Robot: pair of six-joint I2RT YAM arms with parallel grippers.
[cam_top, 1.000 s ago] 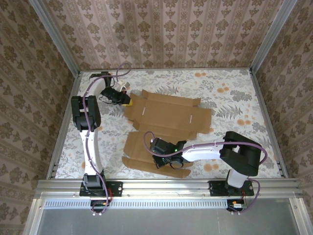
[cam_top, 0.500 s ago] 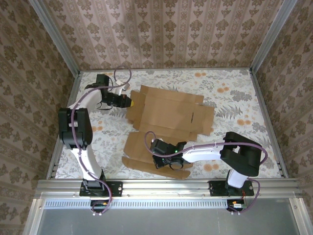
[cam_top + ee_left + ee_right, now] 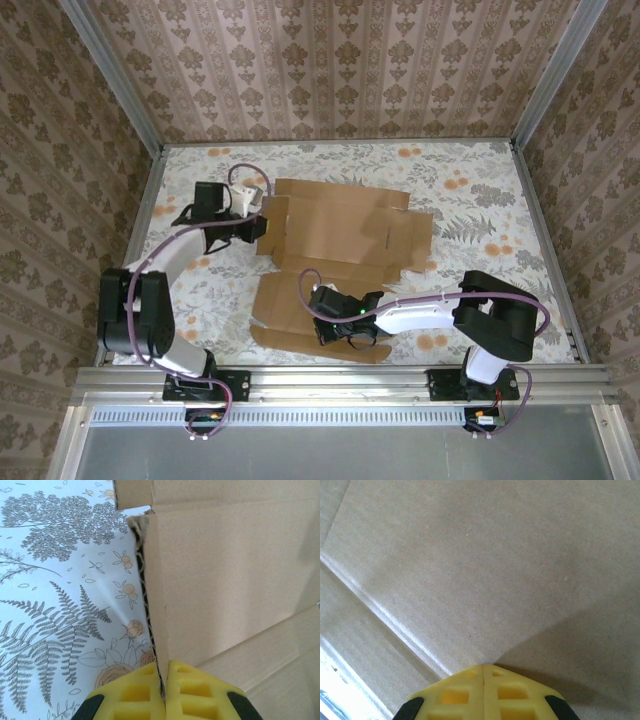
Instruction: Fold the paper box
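1. The paper box (image 3: 345,235) is lying unfolded across the middle of the table (image 3: 480,200). Its brown panels are spreading from the far left toward my 2 bases at the near edge.
2. My left gripper (image 3: 262,228) is reaching in from the left side and sitting at the box's far-left side flap.
3. In the left wrist view, this gripper (image 3: 163,682) is clamping shut on that flap. The corrugated edge is running straight down into the seam between the 2 yellow pads (image 3: 137,695).
4. The flap is standing up on edge there, with the flowered table showing to its left and the rest of the cardboard lying to its right.
5. My right gripper (image 3: 340,332) is stretching leftward from its base and hanging over the box's near panels, close to the nearest flap.
6. In the right wrist view, the 2 pads of this gripper (image 3: 484,672) are pressing together with nothing between them, so it is closed and holding nothing.
7. Its tip is pointing at plain cardboard just beside a pair of crease lines (image 3: 385,620). It may be touching the panel, but I cannot tell from this close angle.
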